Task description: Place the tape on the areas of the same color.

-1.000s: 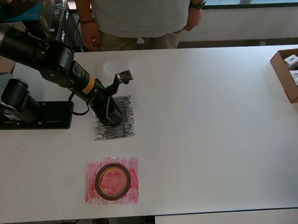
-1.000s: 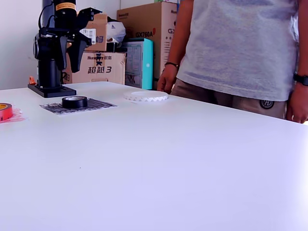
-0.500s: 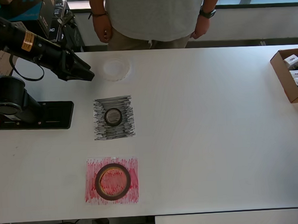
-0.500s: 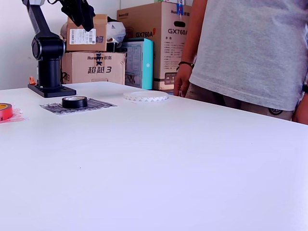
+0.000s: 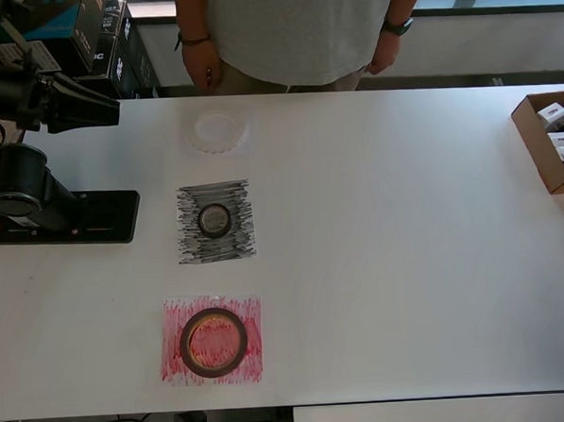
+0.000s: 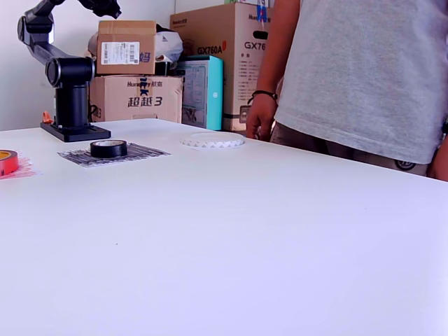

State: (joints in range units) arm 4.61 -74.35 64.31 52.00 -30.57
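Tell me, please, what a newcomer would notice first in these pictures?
Two scribbled squares on the white table stand out: a black patch with a small black tape roll on it, and a red patch nearer the overhead view's bottom, holding a large red roll. A white ring lies on bare table near the standing person.

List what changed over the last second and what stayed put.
The gripper left the black tape roll on the black patch, lifted and drew back toward the overhead view's upper left. The person shifted slightly. The red roll, red patch and white ring stayed.
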